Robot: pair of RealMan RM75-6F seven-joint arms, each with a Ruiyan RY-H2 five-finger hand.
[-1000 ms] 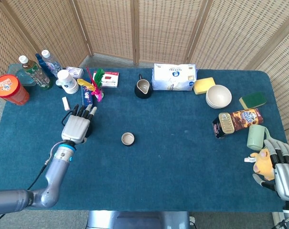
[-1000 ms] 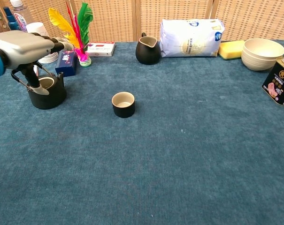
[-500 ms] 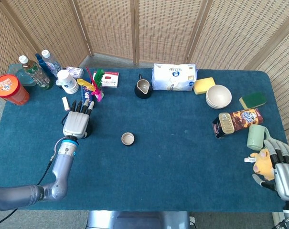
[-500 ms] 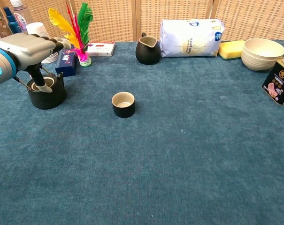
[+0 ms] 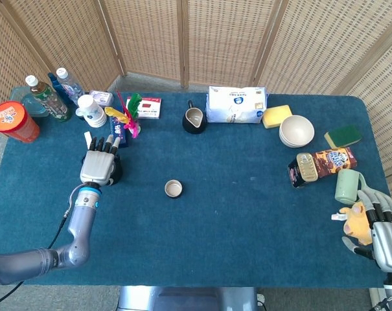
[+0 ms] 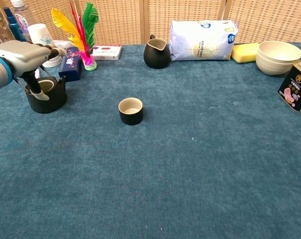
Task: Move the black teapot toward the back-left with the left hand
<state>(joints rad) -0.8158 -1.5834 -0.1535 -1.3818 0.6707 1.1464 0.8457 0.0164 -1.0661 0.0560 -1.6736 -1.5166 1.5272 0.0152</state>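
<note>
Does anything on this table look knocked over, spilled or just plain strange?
Nothing looks spilled or broken. The black tin near the right edge stands upright, close to the green mug. The black teapot sits upright under the left hand, and the small cup stands upright mid-table.

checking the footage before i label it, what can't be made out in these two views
- Black teapot: head view, almost wholly covered by the left hand; chest view, its handle partly hidden by the hand, so the grip itself is unclear.
- Right hand: head view, cut off by the bottom-right corner; absent from the chest view; contact with the yellow toy is unclear.
- Bottles: labels too small to read.
</note>
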